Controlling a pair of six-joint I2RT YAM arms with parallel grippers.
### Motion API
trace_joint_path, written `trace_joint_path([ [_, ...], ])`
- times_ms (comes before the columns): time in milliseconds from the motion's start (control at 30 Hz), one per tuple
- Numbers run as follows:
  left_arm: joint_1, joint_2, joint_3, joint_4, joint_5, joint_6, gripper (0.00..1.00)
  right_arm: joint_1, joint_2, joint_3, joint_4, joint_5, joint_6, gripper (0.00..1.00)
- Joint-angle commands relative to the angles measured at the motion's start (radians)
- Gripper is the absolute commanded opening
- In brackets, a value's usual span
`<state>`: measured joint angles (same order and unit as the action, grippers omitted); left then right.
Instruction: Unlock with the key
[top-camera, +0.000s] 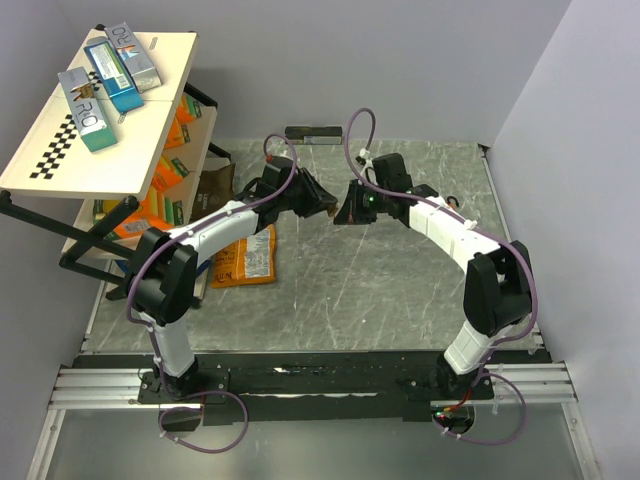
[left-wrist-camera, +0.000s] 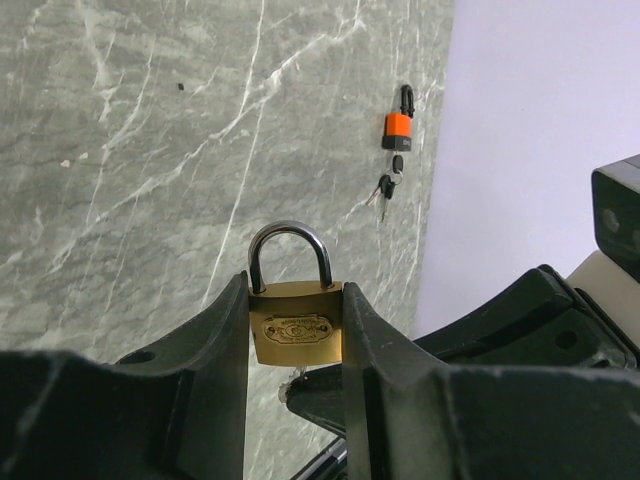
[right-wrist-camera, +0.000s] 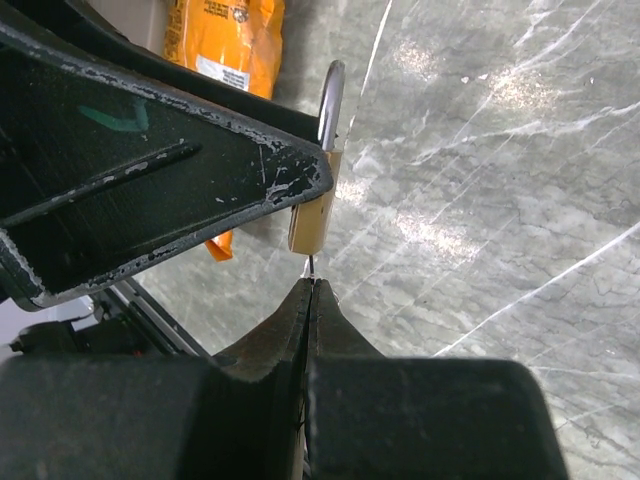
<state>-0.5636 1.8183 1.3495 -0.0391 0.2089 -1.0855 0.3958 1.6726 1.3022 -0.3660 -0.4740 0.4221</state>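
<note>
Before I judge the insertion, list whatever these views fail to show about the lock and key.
Keyhole of the brass padlock: left wrist view, underside turned away, between the left claw's fingers.
Key: right wrist view, only a thin tip shows; the shut right claw hides the rest.
Key-to-lock contact: top view, both claws cover it.
Orange padlock: left wrist view, too small to tell if locked.

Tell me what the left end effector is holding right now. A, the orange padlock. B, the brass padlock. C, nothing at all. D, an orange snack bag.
B: the left end effector clamps the brass padlock between its fingers, shackle up, while the orange padlock lies apart on the table.
</note>
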Motion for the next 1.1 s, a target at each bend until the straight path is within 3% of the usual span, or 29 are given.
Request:
trace_joint_path([
  [0,-0.035,-0.070,0.005,0.031,0.122,-0.008,0.01,-0.020,0.012,0.065,0.160,0.038,0.043,0.00],
  [700,-0.035,-0.089,-0.015,0.087,0.147,-0.025,0.01,-0.097,0.009,0.072,0.249,0.000,0.113,0.00],
  [1067,-0.004,-0.063,-0.042,0.180,0.279,-0.093,0.01,-0.117,-0.039,0.025,0.257,-0.020,0.018,0.00],
])
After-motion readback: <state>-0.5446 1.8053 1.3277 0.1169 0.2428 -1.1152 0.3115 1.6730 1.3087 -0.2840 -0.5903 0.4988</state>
